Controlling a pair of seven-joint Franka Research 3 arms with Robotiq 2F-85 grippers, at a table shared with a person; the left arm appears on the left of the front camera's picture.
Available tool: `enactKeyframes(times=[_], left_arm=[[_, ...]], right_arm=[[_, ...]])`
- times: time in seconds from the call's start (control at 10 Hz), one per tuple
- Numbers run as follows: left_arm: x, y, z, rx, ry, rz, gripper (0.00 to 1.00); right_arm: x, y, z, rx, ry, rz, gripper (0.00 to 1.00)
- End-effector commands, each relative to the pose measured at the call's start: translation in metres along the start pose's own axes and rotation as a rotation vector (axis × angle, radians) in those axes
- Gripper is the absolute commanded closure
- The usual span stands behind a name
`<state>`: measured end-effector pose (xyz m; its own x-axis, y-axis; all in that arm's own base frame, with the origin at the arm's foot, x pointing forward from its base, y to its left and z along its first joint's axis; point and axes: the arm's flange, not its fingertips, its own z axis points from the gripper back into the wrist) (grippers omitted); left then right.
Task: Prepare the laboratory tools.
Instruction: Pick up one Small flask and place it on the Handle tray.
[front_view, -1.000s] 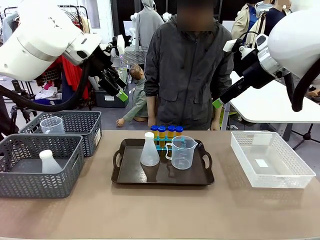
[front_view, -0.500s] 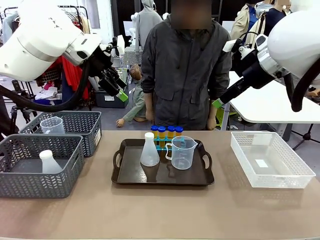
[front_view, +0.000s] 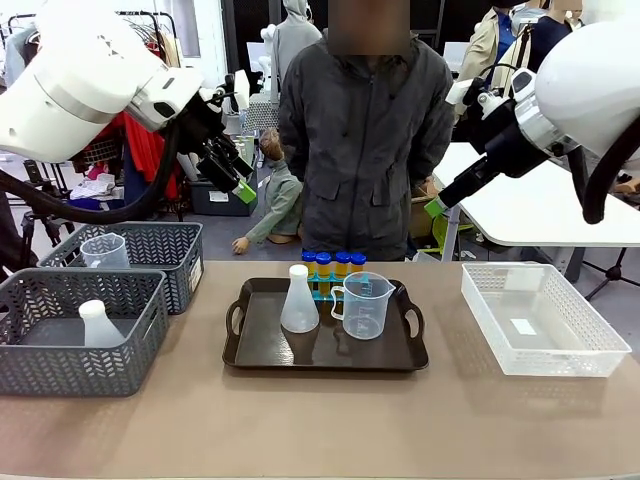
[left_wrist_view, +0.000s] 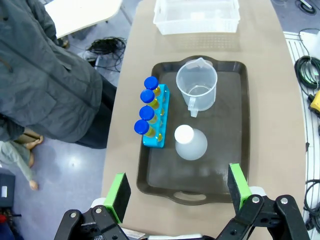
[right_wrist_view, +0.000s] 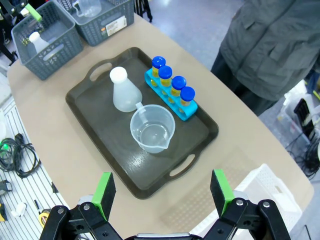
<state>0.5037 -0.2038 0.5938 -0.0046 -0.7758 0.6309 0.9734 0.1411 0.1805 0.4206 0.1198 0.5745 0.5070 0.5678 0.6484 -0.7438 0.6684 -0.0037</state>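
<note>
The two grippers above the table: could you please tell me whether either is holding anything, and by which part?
Nothing is held. The left gripper and the right gripper both hang above the black handled tray with jaws open and bare.

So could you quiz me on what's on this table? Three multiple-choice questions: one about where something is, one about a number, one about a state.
1. Where does the conical flask stand that is beside the measuring beaker?
A. in the white basket
B. on the black tray
C. on the bare table

2. How many blue-capped tubes stand in the blue tube rack?
A. two
B. four
C. six

3. How is the left gripper?
A. shut on the flask
B. shut on a tube
C. open, holding nothing

Answers:
1. B: it stands on the tray, next to the beaker.
2. B: four blue caps show in a row.
3. C: its green pads stand wide apart, high above the tray.
</note>
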Motion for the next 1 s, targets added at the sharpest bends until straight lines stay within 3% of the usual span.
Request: enactKeyframes(times=[0.0, 0.9], left_arm=[[-0.0004, 0.0001, 0.0022, 0.004, -0.001, 0.001, 0.00], [-0.0004, 0.0001, 0.0022, 0.004, -0.001, 0.001, 0.00]], right_arm=[[0.0007, -0.0011, -0.0002, 0.015, -0.016, -0.003, 0.00], [0.0007, -0.0011, -0.0002, 0.015, -0.016, -0.003, 0.00]])
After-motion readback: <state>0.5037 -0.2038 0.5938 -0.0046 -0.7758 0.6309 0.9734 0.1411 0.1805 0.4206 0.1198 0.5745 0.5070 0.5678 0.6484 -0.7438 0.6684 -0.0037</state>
